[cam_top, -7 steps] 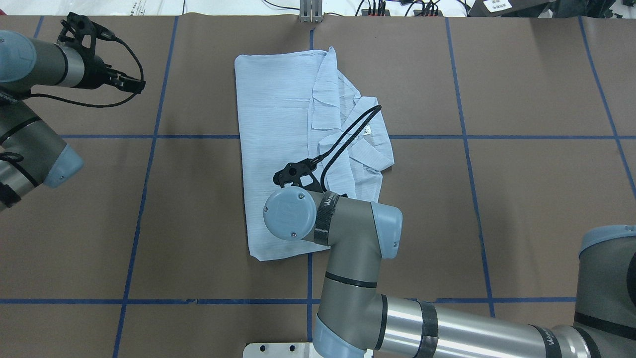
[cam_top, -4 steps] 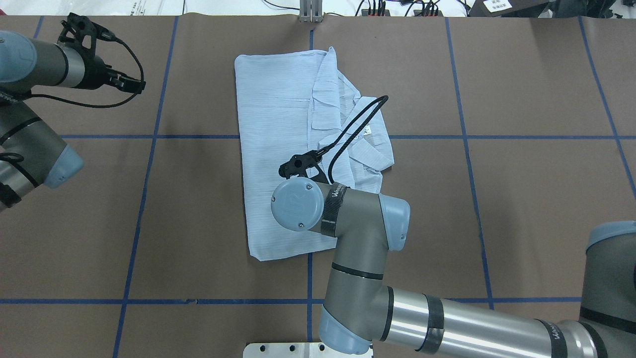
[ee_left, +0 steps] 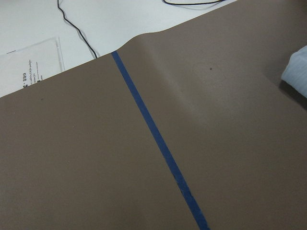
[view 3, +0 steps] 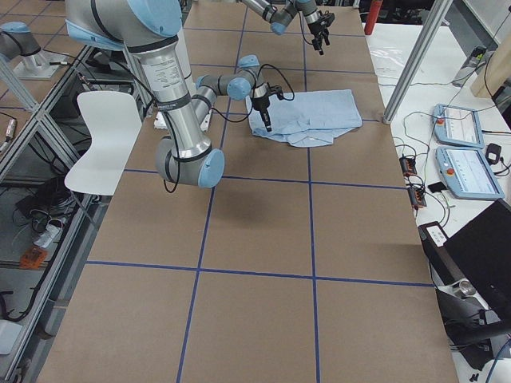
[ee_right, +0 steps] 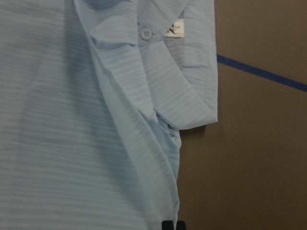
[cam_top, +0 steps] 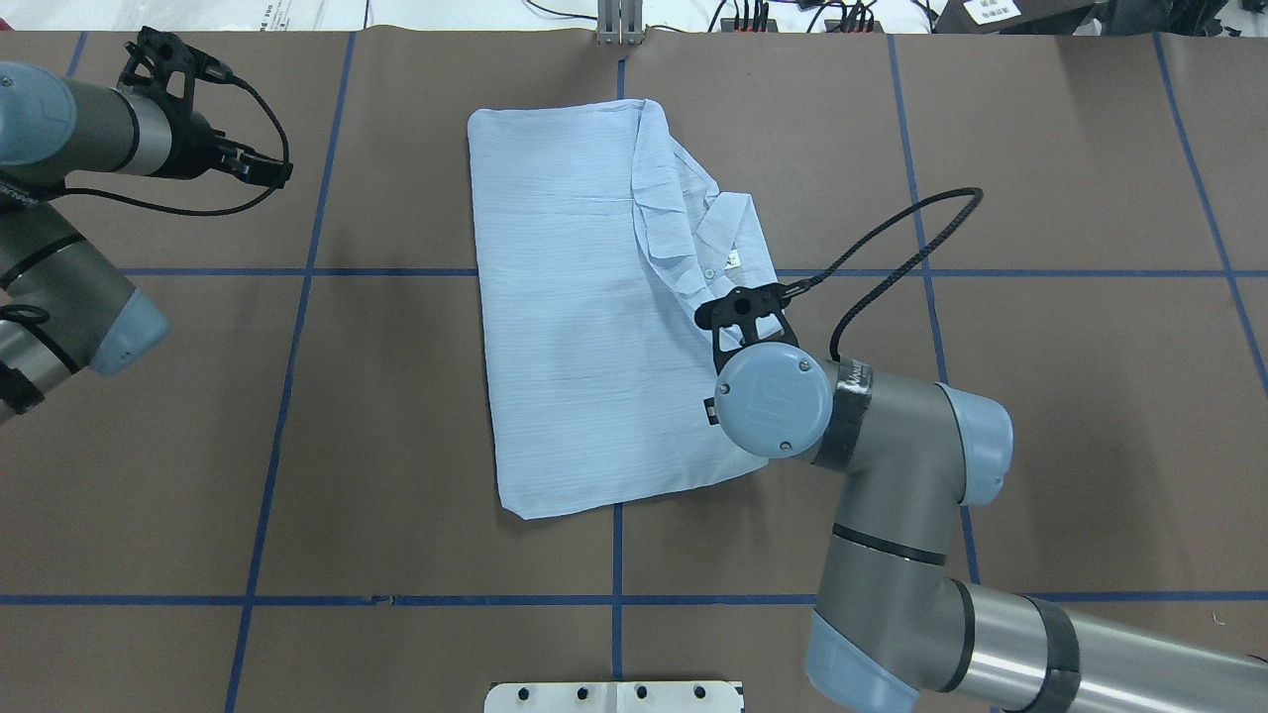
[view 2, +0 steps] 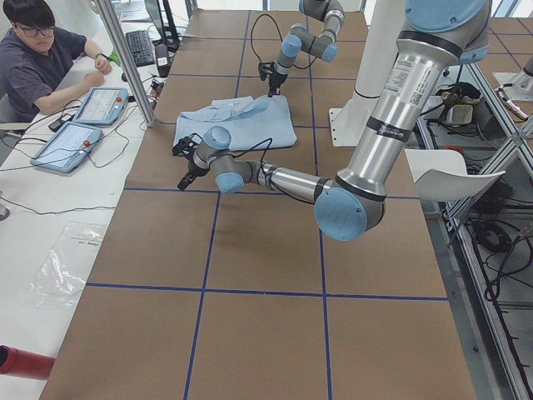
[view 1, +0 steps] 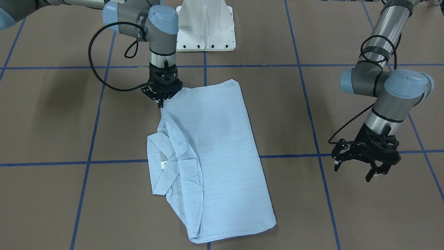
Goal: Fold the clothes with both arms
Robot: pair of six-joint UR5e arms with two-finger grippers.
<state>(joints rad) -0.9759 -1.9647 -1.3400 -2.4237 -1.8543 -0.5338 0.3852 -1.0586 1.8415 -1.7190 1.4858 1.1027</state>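
Going across the overhead view from left to right, the left arm (cam_top: 69, 129) is reaching in over the brown-covered table (cam_top: 1040, 396), well apart from the cloth. Its left gripper (view 1: 353, 171) is hanging above a bare patch beside a blue tape line (cam_top: 297, 297). In the front-facing view its fingers are standing spread and gripping nothing. Its wrist camera is showing mostly brown cover and tape, with only a pale corner of fabric at the frame's right edge. The shirt (cam_top: 575, 327) is lying flat in the middle of the table, towards the far side from the robot and across the crossing of two tape lines. It is folded into a long rectangle, with its smooth, finely striped back panel facing up. Along its right side the collar (cam_top: 728, 223) is poking out from under a folded flap. A small white button (ee_right: 146, 33) and a white label (ee_right: 175, 28) are showing there in the right wrist view. Further right, the right arm (cam_top: 892, 475) is bending in from the near right corner, and its black cable (cam_top: 892, 248) is looping out over the table. The right gripper (view 1: 160, 102) is pointing straight down at the shirt's right edge, on the robot's side of the collar. Its fingertips are pressing together on that edge, and the cloth is drawing up to a small point between them.
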